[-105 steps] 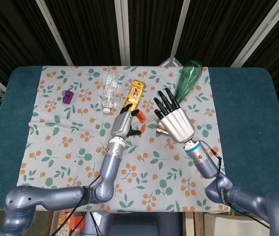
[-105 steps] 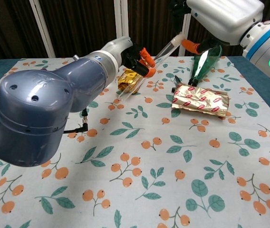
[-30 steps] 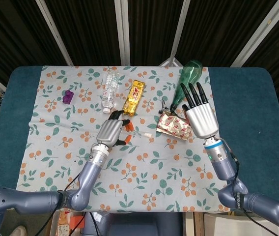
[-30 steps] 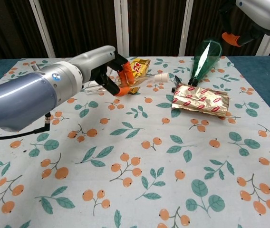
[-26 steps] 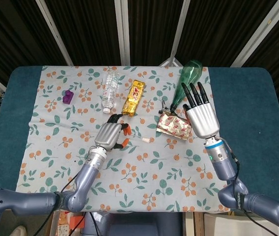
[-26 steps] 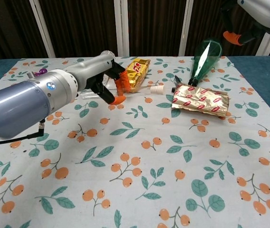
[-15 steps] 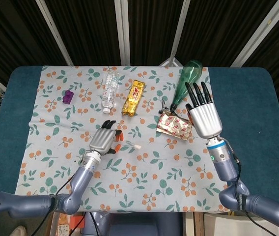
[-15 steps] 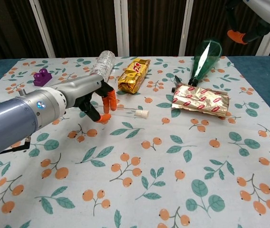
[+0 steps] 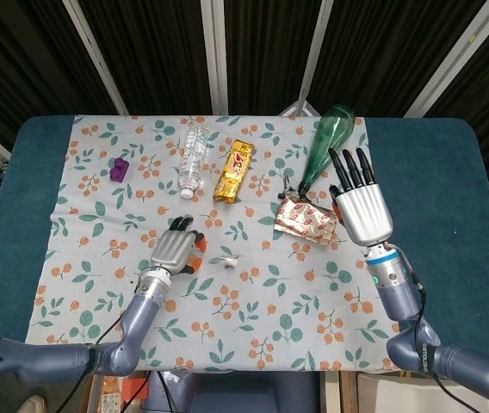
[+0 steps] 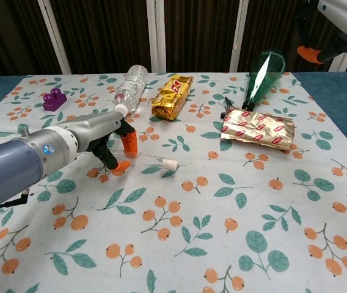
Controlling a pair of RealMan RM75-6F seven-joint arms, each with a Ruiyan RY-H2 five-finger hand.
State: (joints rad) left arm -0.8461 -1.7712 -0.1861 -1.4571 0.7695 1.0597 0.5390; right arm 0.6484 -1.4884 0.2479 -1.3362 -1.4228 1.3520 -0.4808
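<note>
My left hand (image 9: 174, 250) hangs low over the floral cloth at centre left, its orange-tipped fingers (image 10: 130, 145) pinching a thin clear tube (image 10: 152, 159) near its middle. The tube's white cap (image 10: 169, 163) points right and lies at or just above the cloth; in the head view the tube (image 9: 226, 257) shows right of the hand. My right hand (image 9: 362, 205) is raised with its fingers spread and holds nothing, just right of a crumpled foil packet (image 9: 305, 220). Only the right hand's edge (image 10: 332, 21) shows in the chest view's top right corner.
A green bottle (image 9: 324, 144) lies behind the foil packet (image 10: 258, 129). A gold snack packet (image 9: 234, 170) and a clear water bottle (image 9: 191, 157) lie at the back centre, a purple block (image 9: 120, 168) at the back left. The floral cloth (image 9: 253, 310) covers a teal table (image 9: 434, 215).
My left hand has drawn back towards me and sunk to the cloth, carrying the tube down with it. My right hand has let go of the tube and moved right.
</note>
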